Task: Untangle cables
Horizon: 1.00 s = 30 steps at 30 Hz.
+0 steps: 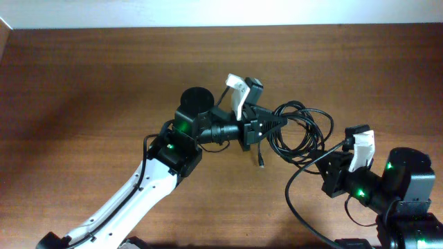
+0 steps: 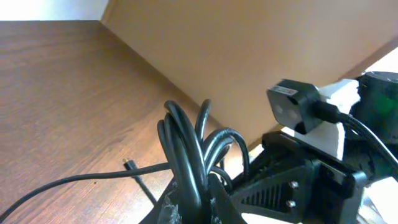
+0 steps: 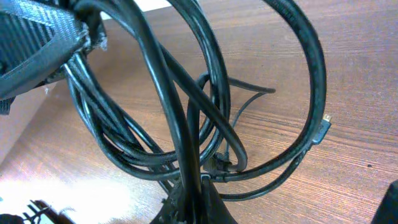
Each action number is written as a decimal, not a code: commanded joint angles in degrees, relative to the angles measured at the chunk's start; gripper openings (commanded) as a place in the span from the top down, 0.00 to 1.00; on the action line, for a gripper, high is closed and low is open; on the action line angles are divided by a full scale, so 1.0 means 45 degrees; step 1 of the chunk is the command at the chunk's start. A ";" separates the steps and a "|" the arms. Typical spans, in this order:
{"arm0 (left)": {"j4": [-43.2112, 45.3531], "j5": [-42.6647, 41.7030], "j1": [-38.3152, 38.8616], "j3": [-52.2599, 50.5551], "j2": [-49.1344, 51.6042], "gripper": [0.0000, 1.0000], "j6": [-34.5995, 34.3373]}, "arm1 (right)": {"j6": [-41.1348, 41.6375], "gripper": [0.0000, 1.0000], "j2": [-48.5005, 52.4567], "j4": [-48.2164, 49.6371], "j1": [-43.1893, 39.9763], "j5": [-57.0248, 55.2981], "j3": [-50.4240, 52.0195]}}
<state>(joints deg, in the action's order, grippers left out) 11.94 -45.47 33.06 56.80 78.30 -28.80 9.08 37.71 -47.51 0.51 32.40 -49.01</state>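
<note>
The cables [image 1: 299, 131] are a tangle of thin black loops lifted between my two arms near the table's middle. My left gripper [image 1: 277, 122] is shut on the bundle's left side. In the left wrist view several strands [image 2: 186, 149] run up from between the fingers of that gripper [image 2: 193, 200], and a loose plug end [image 2: 129, 163] hangs near the wood. My right gripper [image 1: 324, 163] is shut on one strand at the tangle's lower right. The right wrist view has this strand [image 3: 180, 124] rising from that gripper [image 3: 196, 186], with loops around it and a small plug [image 3: 323, 127] to the right.
The brown wooden table [image 1: 104, 76] spreads to the left and behind. The right arm's thicker black wire [image 1: 297, 200] loops over the table at the lower right. The left gripper's finger [image 3: 37, 50] shows at the top left of the right wrist view.
</note>
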 commanded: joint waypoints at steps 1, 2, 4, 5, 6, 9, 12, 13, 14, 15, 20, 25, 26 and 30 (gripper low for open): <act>-0.0102 0.1681 -0.0131 0.0306 -0.0335 1.00 -0.0413 | 0.0083 0.96 -0.0015 -0.0112 -0.0034 -0.0019 0.0034; -0.0384 0.2113 -0.0131 0.0306 -0.0340 1.00 -0.0646 | 0.0078 0.96 -0.0015 -0.0170 -0.0034 -0.0024 0.0034; -0.0675 0.2667 -0.0131 0.0306 -0.0340 1.00 -0.1098 | 0.0078 0.96 -0.0015 -0.0316 -0.0034 -0.0024 0.0034; -0.0675 0.2744 -0.0131 0.0306 -0.0340 1.00 -0.1243 | 0.0078 0.96 -0.0015 -0.0364 -0.0034 -0.0024 0.0034; -0.0665 0.2793 -0.0131 0.0306 -0.0335 1.00 -0.1472 | 0.0078 0.96 -0.0015 -0.0413 -0.0034 -0.0024 0.0029; -0.0636 0.3128 -0.0131 0.0306 -0.0340 1.00 -0.2205 | 0.0078 0.96 -0.0015 -0.0495 -0.0034 -0.0024 0.0034; -0.0277 0.3113 -0.0131 0.0306 -0.0340 1.00 -0.2467 | 0.0073 0.96 -0.0015 -0.0593 -0.0034 -0.0039 0.0034; -0.0282 0.3060 -0.0131 0.0306 -0.0340 1.00 -0.2467 | 0.0078 0.96 -0.0015 -0.0588 -0.0034 -0.0291 0.0029; -0.0291 0.2968 -0.0131 0.0306 -0.0340 1.00 -0.2463 | 0.0078 0.96 -0.0015 -0.0593 -0.0034 -0.0661 0.0029; -0.0296 0.2914 -0.0131 0.0306 -0.0340 1.00 -0.2463 | 0.0078 0.96 -0.0015 -0.0583 -0.0039 -0.0826 0.0029; -0.0296 0.2749 -0.0131 0.0306 -0.0340 1.00 -0.2458 | 0.0083 0.44 -0.0015 -0.0593 -0.0034 -0.1020 0.0034; -0.0296 0.2769 -0.0131 0.0306 -0.0340 1.00 -0.2453 | 0.0073 0.53 -0.0015 -0.0578 -0.0034 0.0053 0.0029; -0.0296 0.2759 -0.0131 0.0306 -0.0340 1.00 -0.2453 | 0.0073 0.59 -0.0015 -0.0568 -0.0034 0.0214 0.0029; -0.0291 0.2050 -0.0092 0.0306 -0.0335 1.00 -0.2448 | 0.0087 0.75 -0.0015 0.0238 -0.0034 0.1724 0.0029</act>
<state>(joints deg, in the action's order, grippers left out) 9.87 -33.85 32.67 56.80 78.28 -39.09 9.41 37.78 -47.88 0.51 34.74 -48.90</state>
